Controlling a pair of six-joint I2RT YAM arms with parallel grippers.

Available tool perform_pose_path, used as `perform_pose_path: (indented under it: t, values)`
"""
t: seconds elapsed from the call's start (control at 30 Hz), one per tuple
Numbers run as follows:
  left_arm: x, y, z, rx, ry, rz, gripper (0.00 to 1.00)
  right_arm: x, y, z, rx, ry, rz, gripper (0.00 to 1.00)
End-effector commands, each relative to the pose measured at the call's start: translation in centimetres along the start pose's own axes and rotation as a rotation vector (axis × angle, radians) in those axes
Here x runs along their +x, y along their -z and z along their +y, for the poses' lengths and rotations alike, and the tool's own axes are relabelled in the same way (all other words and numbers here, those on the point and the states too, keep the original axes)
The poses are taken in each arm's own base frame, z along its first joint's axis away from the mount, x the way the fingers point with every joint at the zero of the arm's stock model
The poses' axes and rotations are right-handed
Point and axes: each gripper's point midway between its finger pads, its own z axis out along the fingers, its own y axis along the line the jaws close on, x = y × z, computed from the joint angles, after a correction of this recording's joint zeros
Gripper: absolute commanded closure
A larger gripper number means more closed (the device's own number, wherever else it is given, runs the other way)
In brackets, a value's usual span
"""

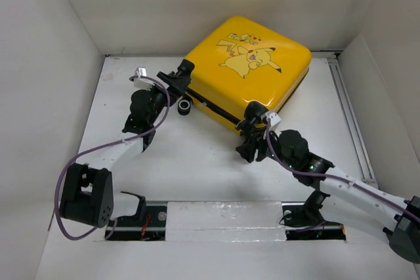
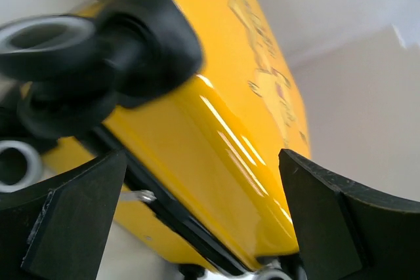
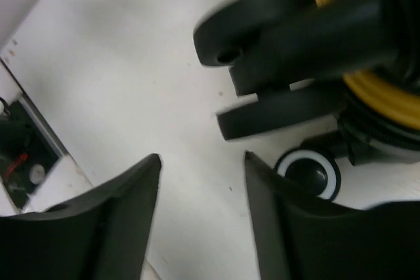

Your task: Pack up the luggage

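Note:
The luggage point(image 1: 252, 63), a yellow hard-shell suitcase with a Pikachu print, lies flat and closed at the back of the table. My left gripper point(image 1: 178, 77) is at its left corner beside a caster wheel point(image 1: 184, 106). It is open, and in the left wrist view the glossy yellow shell point(image 2: 216, 142) and black zipper band point(image 2: 170, 211) fill the gap between the wide-apart fingers point(image 2: 72, 221). My right gripper point(image 1: 252, 117) is at the near corner. There its jaws point(image 3: 202, 162) stand apart over bare table, empty, with a black-and-white wheel point(image 3: 308, 172) just beyond the right finger.
White walls close in the table on the left, back and right. A metal strip point(image 1: 351, 116) runs along the right side. The arms' mounting rail point(image 1: 223, 221) lies across the near edge, and its dark slot point(image 3: 20, 162) shows in the right wrist view.

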Motion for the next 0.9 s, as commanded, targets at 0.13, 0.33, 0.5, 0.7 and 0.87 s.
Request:
perform_pose_path:
  t: [0.13, 0.33, 0.5, 0.7, 0.87]
  values:
    - [-6.4, -0.7, 3.2, -0.133, -0.065, -0.172, 0.01, -3.2, 0.2, 0.0, 0.075, 0.028, -0.041, 0.22]
    - [-6.8, -4.4, 4.8, -0.133, -0.082, -0.092, 0.01, -4.0, 2.0, -0.4, 0.110, 0.037, -0.068, 0.21]
    - [-6.8, -6.5, 5.8, -0.146, -0.072, -0.053, 0.07, -4.9, 3.1, -2.1, 0.167, 0.030, -0.098, 0.20]
    - [-5.1, -7.3, 5.6, -0.043, -0.006, -0.011, 0.29, -6.4, 4.4, -4.1, 0.239, 0.016, -0.158, 0.20]
    - [-3.3, -8.1, 5.9, 0.016, 0.030, 0.060, 0.54, -9.1, 6.0, -6.1, 0.320, -0.009, -0.238, 0.21]
